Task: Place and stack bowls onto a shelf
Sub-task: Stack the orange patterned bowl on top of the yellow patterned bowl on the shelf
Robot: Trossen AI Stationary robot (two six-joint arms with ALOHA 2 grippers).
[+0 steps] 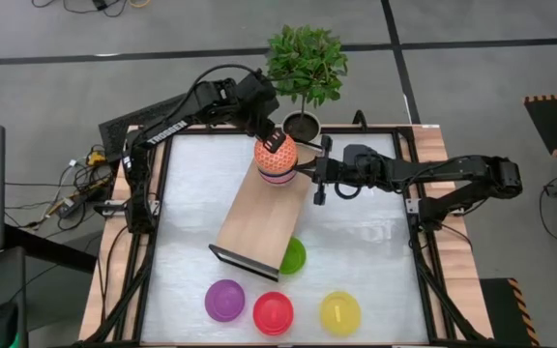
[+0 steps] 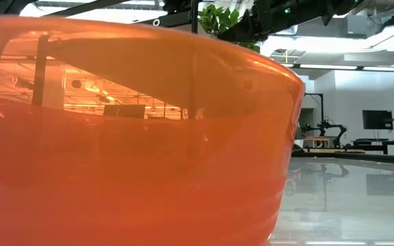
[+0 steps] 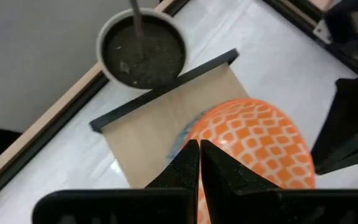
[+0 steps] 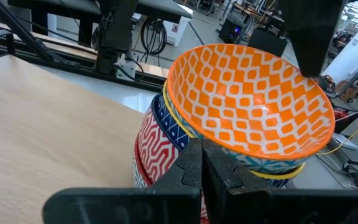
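Four patterned bowls are stacked on the far end of the light-wood shelf (image 1: 254,217): two red-white (image 4: 149,149) at the bottom, blue-white (image 4: 169,124) in the middle, and an orange-white one (image 4: 247,99) tilted on top. My left gripper (image 1: 271,138) is over the stack, shut on the orange-white bowl (image 3: 260,143). My right gripper (image 1: 309,174) is shut, level at the stack's right side, its tips (image 4: 201,149) close to the bowls. Green (image 1: 294,254), purple (image 1: 224,300), red (image 1: 273,312) and yellow (image 1: 339,312) bowls rest on the tabletop nearer the front. My left gripper holds the orange-white bowl by its rim (image 4: 294,70) on the side away from my right arm. It comes from above with its fingers (image 4: 309,43) pointing down. The bowl is tilted, held side up, with its lower part nested in the blue-white bowl. My right gripper's shut tips stand against the stack's right side; I cannot tell whether they touch it.
A white plant pot (image 1: 302,126) with a green plant stands just beyond the shelf's far end. The green bowl lies against the shelf's near right corner. The red bowl (image 2: 135,137) fills most of the low view. The table has a dark frame (image 1: 153,222).
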